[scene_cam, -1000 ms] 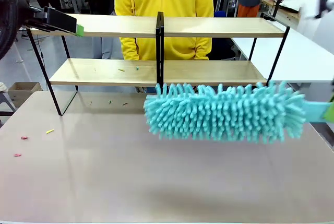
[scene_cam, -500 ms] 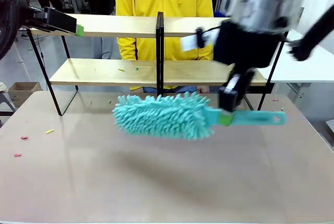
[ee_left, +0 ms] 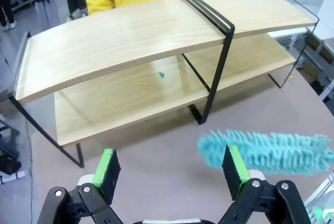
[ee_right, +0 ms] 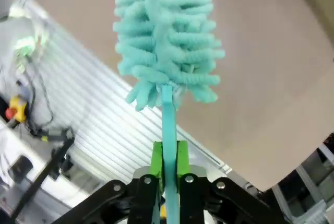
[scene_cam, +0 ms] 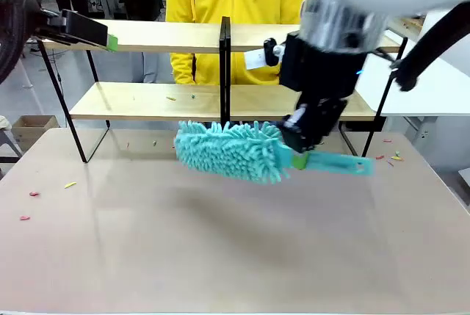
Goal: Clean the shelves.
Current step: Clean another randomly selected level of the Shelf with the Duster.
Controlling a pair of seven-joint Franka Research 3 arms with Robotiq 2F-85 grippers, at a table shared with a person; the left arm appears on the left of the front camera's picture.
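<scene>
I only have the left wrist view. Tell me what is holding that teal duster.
Observer: The right gripper is shut on the duster, clamping its flat handle.
Operator: Report the head's height.
Observer: From the front, the head hangs clear above the table, in front of the shelves.
Operator: List debris on the table's left side.
Observer: Two pink bits and a yellow bit lie near its left edge.
</scene>
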